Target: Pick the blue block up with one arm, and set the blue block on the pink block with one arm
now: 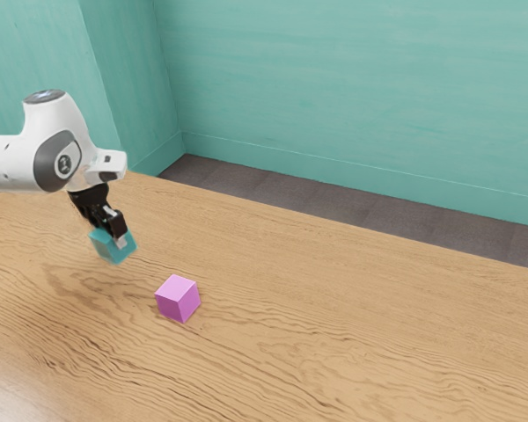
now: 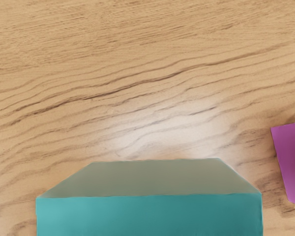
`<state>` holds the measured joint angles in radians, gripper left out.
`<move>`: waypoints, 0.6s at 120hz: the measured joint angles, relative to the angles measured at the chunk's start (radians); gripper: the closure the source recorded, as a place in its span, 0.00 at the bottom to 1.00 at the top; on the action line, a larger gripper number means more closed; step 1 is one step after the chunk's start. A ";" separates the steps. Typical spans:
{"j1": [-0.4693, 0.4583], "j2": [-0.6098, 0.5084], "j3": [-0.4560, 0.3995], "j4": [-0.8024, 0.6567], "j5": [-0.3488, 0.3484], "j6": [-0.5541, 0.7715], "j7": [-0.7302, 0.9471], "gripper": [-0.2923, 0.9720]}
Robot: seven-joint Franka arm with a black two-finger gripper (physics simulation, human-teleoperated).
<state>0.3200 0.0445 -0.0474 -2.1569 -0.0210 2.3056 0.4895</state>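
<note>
The held block (image 1: 113, 247) sits between my gripper (image 1: 108, 230)'s fingers, clear above the table (image 1: 352, 316), near its far edge at the exterior view's left. The free block (image 1: 178, 298) rests on the table, farther in from that edge, to the exterior view's right of the held block and apart from it. In the wrist view it lies beside the held block, lower down.

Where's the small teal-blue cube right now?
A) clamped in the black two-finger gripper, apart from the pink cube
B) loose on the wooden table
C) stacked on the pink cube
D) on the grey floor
A: in the exterior view the black gripper pinches the tilted teal-blue cube, off to that view's left of the pink cube, not touching it.
</note>
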 joint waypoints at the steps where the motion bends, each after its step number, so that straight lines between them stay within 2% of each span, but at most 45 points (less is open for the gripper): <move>1: 0.000 -0.003 -0.007 -0.001 -0.002 -0.003 -0.003 0.51; 33: -0.035 -0.074 -0.202 -0.010 -0.042 -0.059 -0.106 0.51; 54: -0.107 -0.072 -0.221 -0.018 -0.048 -0.067 -0.163 0.52; 72: -0.090 -0.070 -0.224 -0.023 -0.046 -0.070 -0.201 0.52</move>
<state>0.2295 -0.0255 -0.2718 -2.1795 -0.0670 2.2354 0.2887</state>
